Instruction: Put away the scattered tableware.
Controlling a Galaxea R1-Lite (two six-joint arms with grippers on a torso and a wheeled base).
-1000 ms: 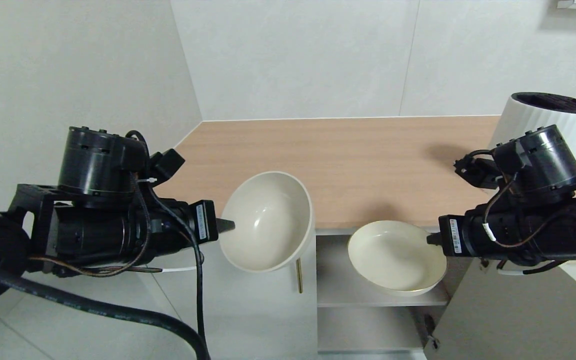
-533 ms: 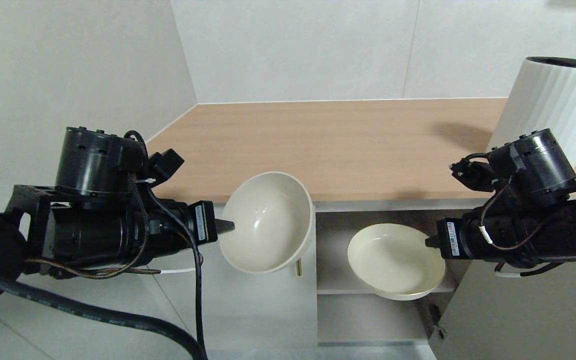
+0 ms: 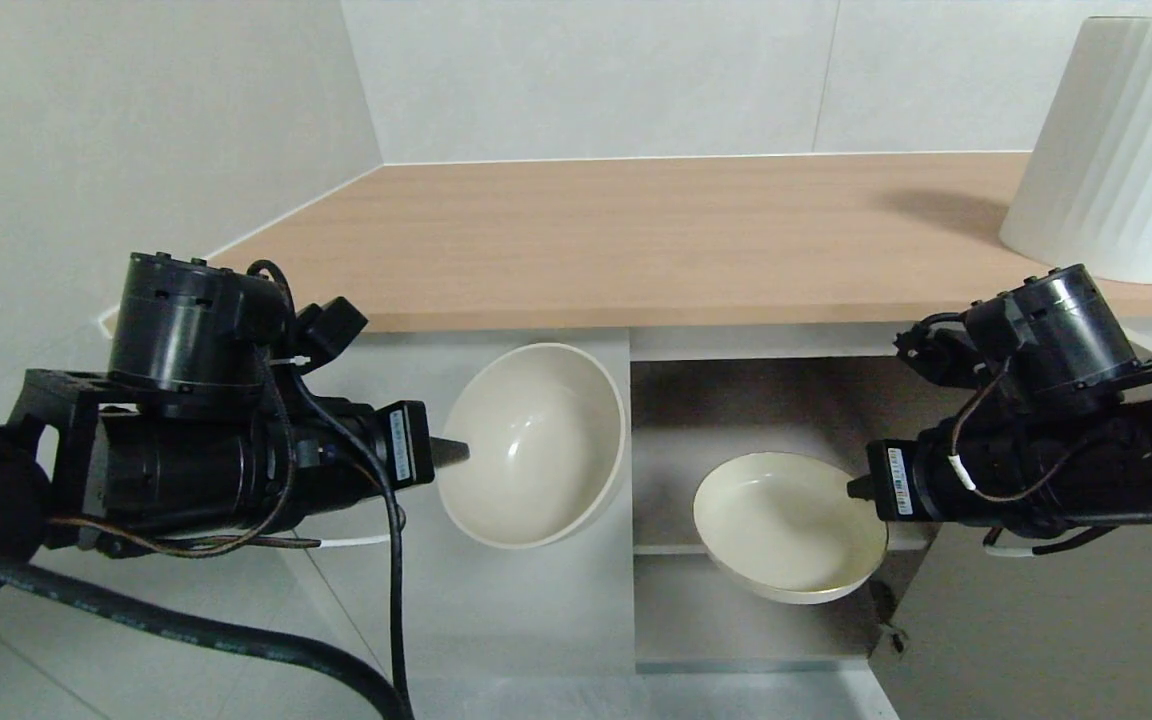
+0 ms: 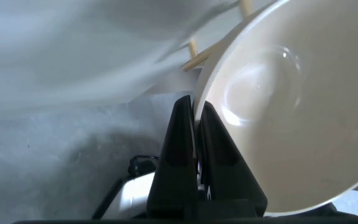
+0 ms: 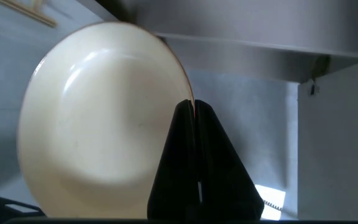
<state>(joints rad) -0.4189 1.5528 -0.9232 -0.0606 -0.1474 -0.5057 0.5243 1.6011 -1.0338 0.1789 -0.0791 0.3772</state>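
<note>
- The left gripper (image 3: 456, 452) is pinched closed on the rim of a cream deep bowl (image 3: 536, 445). One finger is inside the wall and one outside. The thin rim is probably the only part narrow enough for the jaws to clamp.
- Held by that one edge, the deep bowl hangs in the air, tipped up with its hollow turned toward the head camera. It is in front of the closed cabinet front, below the wooden surface (image 3: 636, 240).
- The right gripper (image 3: 854, 487) is clamped the same way on the rim of a cream shallow bowl (image 3: 786, 525), which sits nearly level with its opening upward.
- The shallow bowl hangs in front of the open cabinet (image 3: 736, 400), about level with the shelf (image 3: 664, 548). I cannot tell whether it touches the shelf edge.
- Holding it low and flat suits sliding it in onto a shelf, so storing this bowl looks like the step in hand. The deep bowl appears to be waiting its turn to one side.
- A ribbed white container (image 3: 1116, 150) stands on the surface at the far right, well apart from both bowls.
</note>
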